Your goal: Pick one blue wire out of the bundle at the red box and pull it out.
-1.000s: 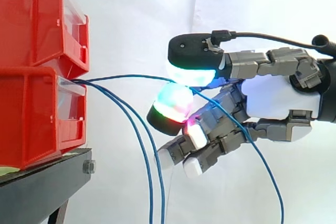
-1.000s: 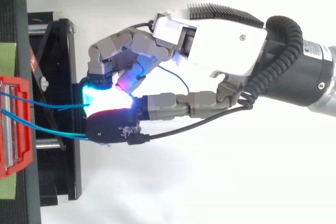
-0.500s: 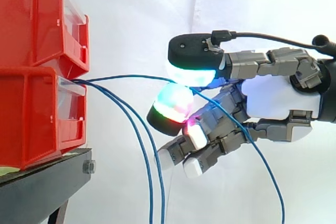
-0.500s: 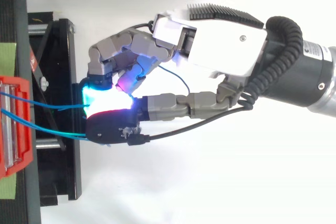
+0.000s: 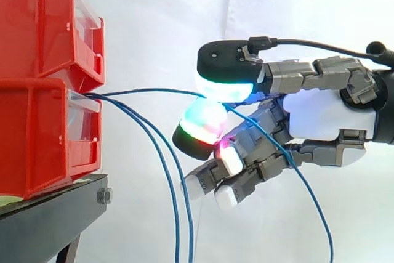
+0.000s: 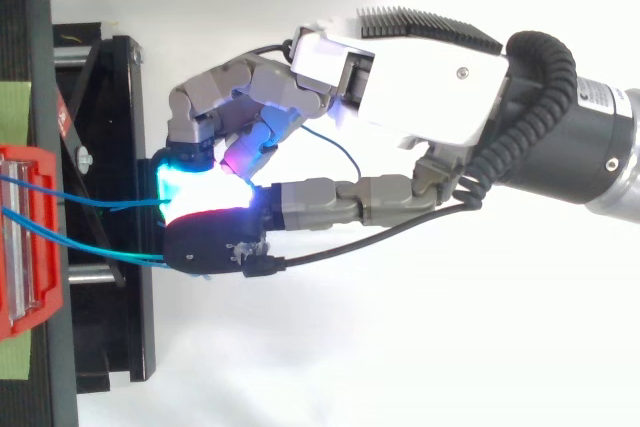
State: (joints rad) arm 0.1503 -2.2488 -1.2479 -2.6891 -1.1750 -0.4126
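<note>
Since your hand (image 5: 326, 115) has one blue wire (image 5: 148, 90) pinched between two glowing pads (image 5: 225, 84) near the lower red bin (image 5: 37, 133), the picking looks done, but that wire's end sits at the bin's mouth, so the pull remains.

The black stand (image 5: 52, 214) sat at 8 o'clock in the side view. The lower red bin (image 5: 37, 133) rested on it, with a second red bin (image 5: 37, 23) stacked above.

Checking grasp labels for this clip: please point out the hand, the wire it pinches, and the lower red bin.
hand (image 5: 329, 115): side view, on its white palm.
held wire (image 5: 148, 89): side view, on the span between bin and hand.
lower bin (image 5: 37, 133): side view, on its red side wall.
</note>
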